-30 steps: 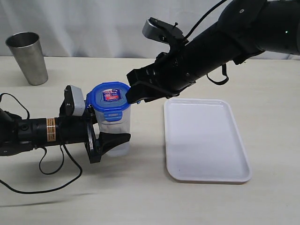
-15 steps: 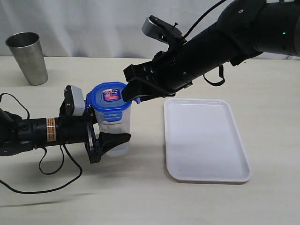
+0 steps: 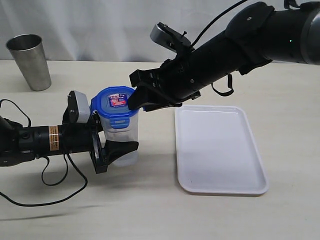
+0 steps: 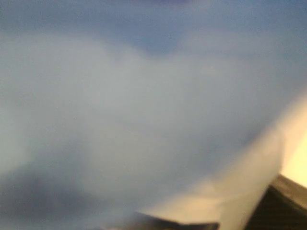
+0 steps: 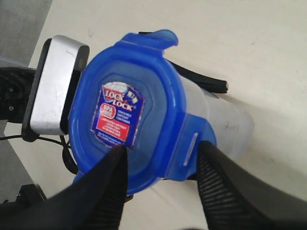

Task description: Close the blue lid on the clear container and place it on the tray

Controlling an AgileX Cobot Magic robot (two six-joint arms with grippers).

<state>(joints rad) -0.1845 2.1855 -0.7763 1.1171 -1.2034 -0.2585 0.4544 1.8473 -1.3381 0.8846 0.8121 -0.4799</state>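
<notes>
Mid-table (image 3: 150, 210), blue lid (image 3: 116, 103) on clear container (image 3: 123, 135), L tool (image 3: 121, 150) pinching it, R tool (image 3: 136, 102) spread

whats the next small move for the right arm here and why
Probably lower the right end effector to press the blue lid down and snap its flaps shut. Its open fingers straddle one side flap, the far flap flares out and looks unlatched, and the left end effector grips the clear container, bracing it.
</notes>
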